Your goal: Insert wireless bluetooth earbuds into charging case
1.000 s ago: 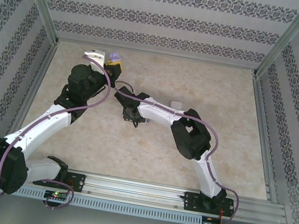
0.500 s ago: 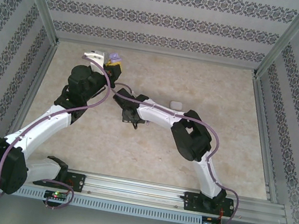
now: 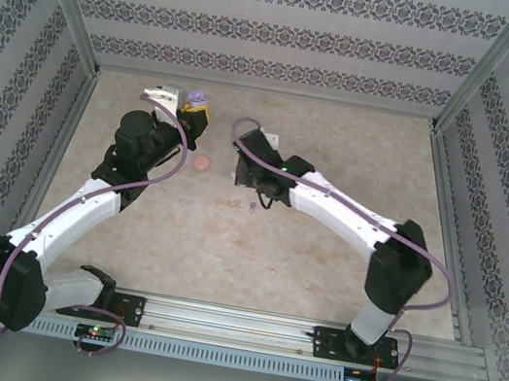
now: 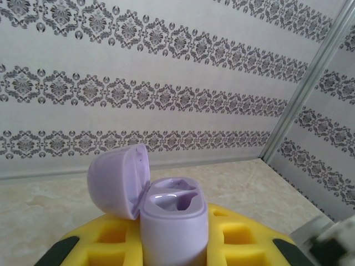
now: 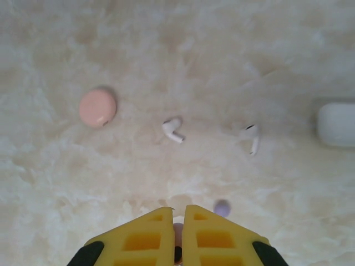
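Right wrist view: the desk (image 5: 166, 55) lies under the right hand (image 5: 177, 213). Off to the side, the left hand (image 4: 173, 246) is closed on the open purple case (image 4: 172, 221), lid up. The right hand is pinched tight, with a tiny pinkish bit (image 5: 177, 230) between its fingers; I cannot tell what it is. Ahead of it lie 2 white earbuds (image 5: 173, 129), and 1 purple earbud (image 5: 222, 208) sits just past its fingertips. The earbuds look light, hard and slippery, so pinch the stem softly.

The left arm (image 3: 84, 205) is stretching far forward with its elbow folded. The left end effector (image 3: 193, 106) is pointing level at the far wall, its yellow fingers (image 4: 244, 244) clamping a purple charging case (image 4: 172, 221) between them. The right arm (image 3: 348, 222) is reaching forward and inward, its wrist bending down. The right end effector (image 5: 178, 209), just right of the left one, is facing down at a slant with its fingertips pressing together.
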